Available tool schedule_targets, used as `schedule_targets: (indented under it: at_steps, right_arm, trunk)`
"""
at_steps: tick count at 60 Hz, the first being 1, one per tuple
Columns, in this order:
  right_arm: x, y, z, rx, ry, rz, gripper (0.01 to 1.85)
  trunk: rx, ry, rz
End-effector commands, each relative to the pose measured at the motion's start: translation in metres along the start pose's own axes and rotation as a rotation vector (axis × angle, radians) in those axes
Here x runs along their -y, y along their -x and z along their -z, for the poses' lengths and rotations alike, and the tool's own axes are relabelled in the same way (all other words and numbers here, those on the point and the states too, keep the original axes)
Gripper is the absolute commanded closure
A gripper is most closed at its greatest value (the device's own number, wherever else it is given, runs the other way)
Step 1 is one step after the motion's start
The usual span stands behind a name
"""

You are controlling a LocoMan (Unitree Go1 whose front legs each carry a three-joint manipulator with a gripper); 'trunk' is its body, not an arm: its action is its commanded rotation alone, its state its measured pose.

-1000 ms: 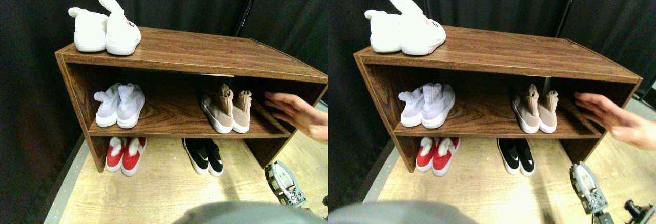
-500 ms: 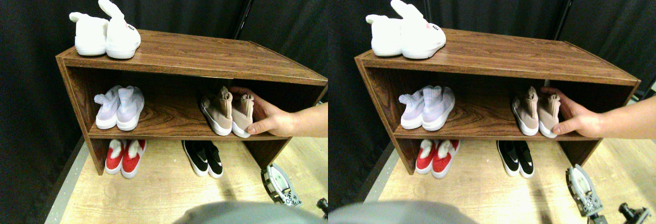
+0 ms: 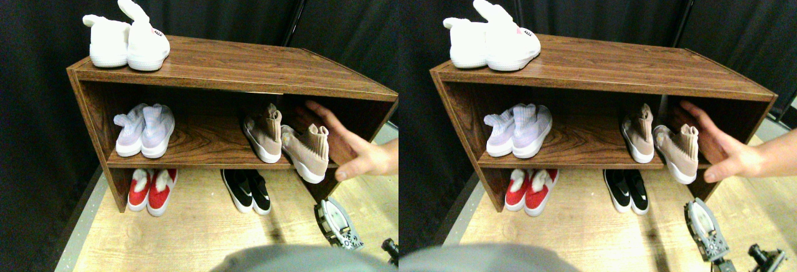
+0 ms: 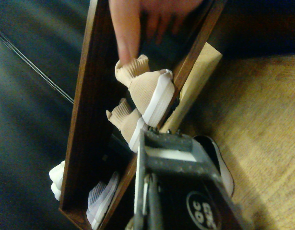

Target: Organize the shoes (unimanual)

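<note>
The wooden rack (image 3: 236,66) stands ahead. A person's hand (image 3: 348,150), fingers loosely spread, touches a tan shoe (image 3: 306,154) tilted over the shelf edge; it could tumble off. Below the hand waits the right gripper (image 3: 339,222), clear of both.

The right gripper (image 3: 339,225) is seen at about 5 o'clock of the stereo view. It is built as a grey metal frame with an open, rounded outline, and a pale inner plate is enclosed by it. Small dark screws are set along its lower edge, and a black round part is attached beside it. In the wrist view, the jaw frame (image 4: 173,155) is shown dark grey, with a white strip inside. The person's hand (image 3: 358,154) and forearm are bare; no sleeve is seen.
</note>
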Motion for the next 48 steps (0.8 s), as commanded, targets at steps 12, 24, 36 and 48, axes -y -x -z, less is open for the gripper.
schedule_targets:
  at_steps: [12,24,36,48]
  right_arm:
    - [-0.0082,-0.0020,-0.0007,0.017,0.007,-0.030,1.80]
    - [-0.0068,-0.0027,-0.0010,0.024,0.001,-0.029,1.80]
    - [-0.0074,-0.0033,-0.0007,0.027,0.003,-0.031,1.80]
    - [-0.0089,-0.0028,-0.0004,0.015,0.006,-0.040,1.80]
  trunk:
    - [-0.004,-0.002,0.012]
    - [-0.008,-0.001,0.015]
    - [-0.008,-0.002,0.017]
    - [-0.008,-0.002,0.017]
